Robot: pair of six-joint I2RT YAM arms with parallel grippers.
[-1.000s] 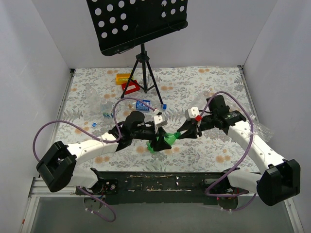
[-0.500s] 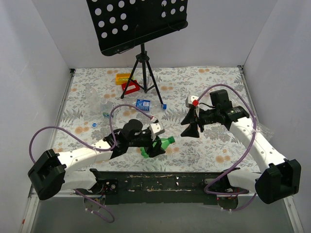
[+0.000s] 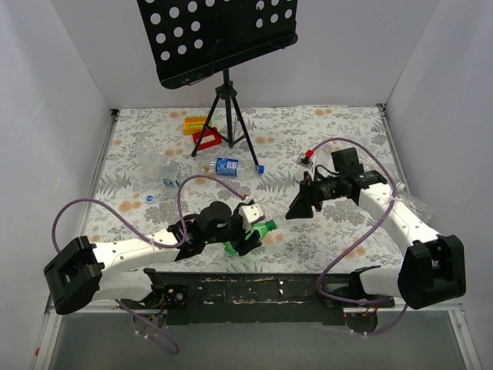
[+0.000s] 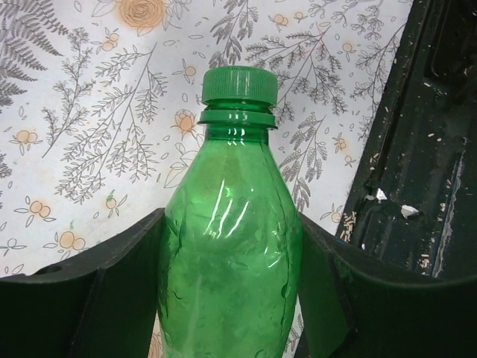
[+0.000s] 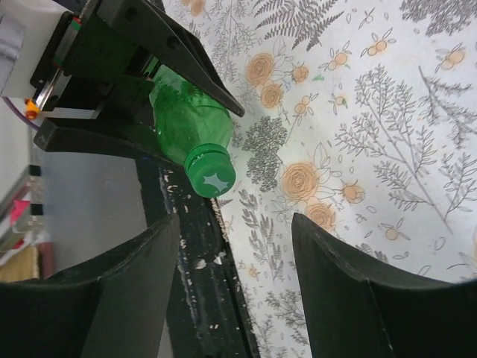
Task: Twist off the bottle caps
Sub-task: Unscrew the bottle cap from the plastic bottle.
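Bottle (image 4: 231,283) in left pincer (image 3: 245,237) sits at near edge of table (image 3: 347,131).

The setting is a laboratory robot test cell. The bench (image 3: 354,231) is enclosed along its left, far and right edges by plain white panels (image 3: 69,77), and its surface is covered with a floral-printed sheet (image 3: 339,131). Two robot arms (image 3: 131,250) are bolted to a black metal rail (image 3: 254,289) along the near edge, and purple cables (image 3: 65,212) are routed from them. A black perforated plate (image 3: 216,35) is mounted on a tripod (image 3: 227,116) near the middle of the far edge.
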